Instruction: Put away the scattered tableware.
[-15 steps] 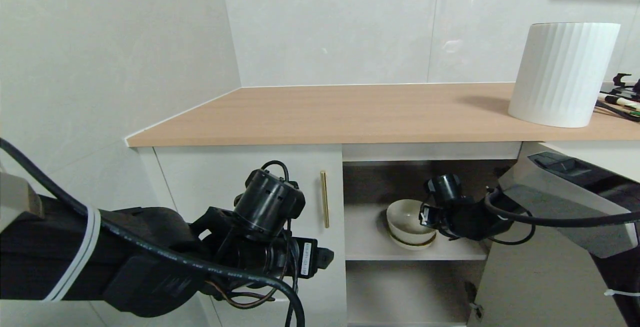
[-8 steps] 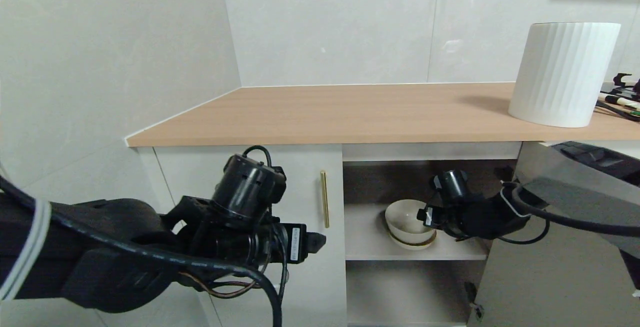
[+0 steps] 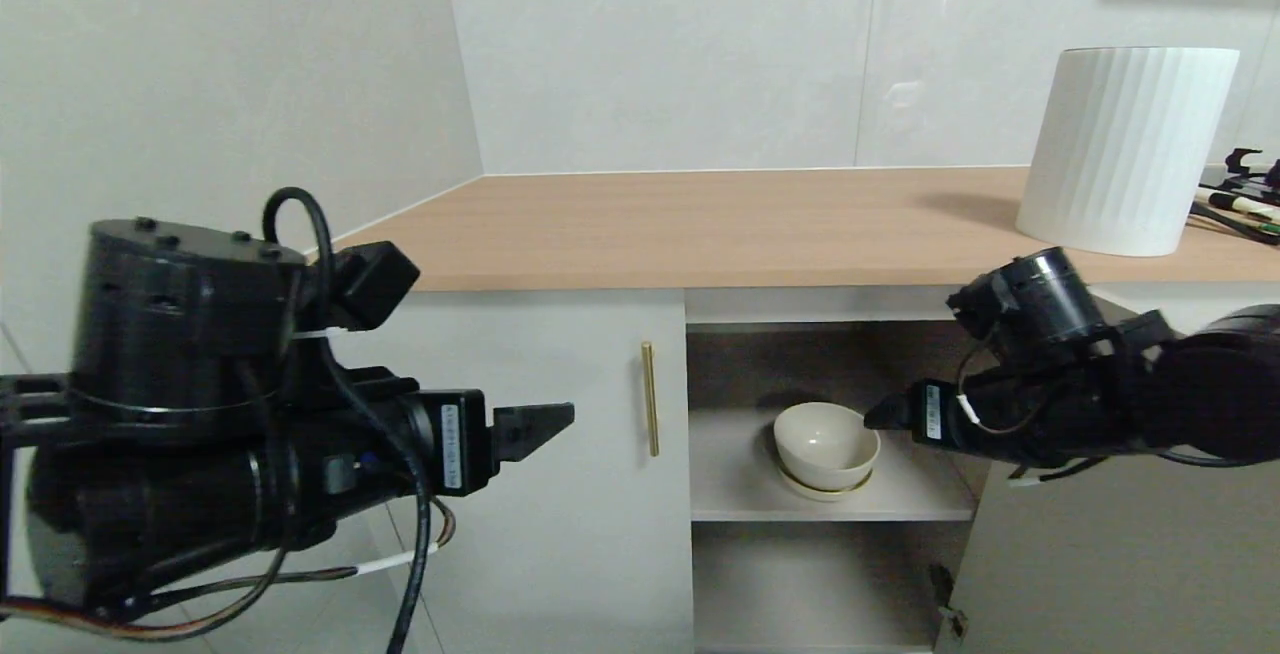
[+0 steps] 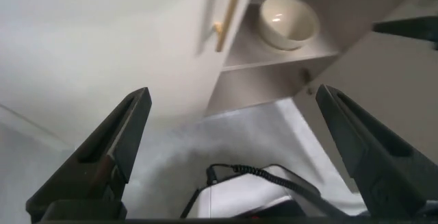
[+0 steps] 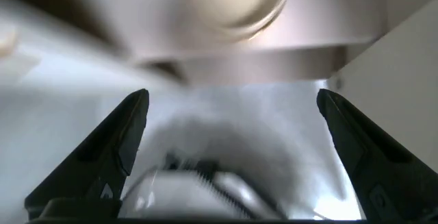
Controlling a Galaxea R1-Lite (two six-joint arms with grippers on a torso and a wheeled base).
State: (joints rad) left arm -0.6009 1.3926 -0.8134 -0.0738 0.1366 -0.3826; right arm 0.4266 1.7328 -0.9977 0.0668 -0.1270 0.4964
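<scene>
Two spread, empty pincers: your left gripper (image 3: pixel 545 424) hangs well apart, your right gripper (image 3: pixel 870 415) has the bowl (image 3: pixel 826 444) just to its left, near the shelf's (image 3: pixel 735 496) front edge

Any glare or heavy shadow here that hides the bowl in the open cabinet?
Head view: glare streaks sit on the wall tiles, far from the bowl; the white ribbed container throws a soft shadow on the countertop; the cabinet recess behind the bowl is dim, yet the bowl stands out. Left and right wrist views: one small highlight on the bowl.
</scene>
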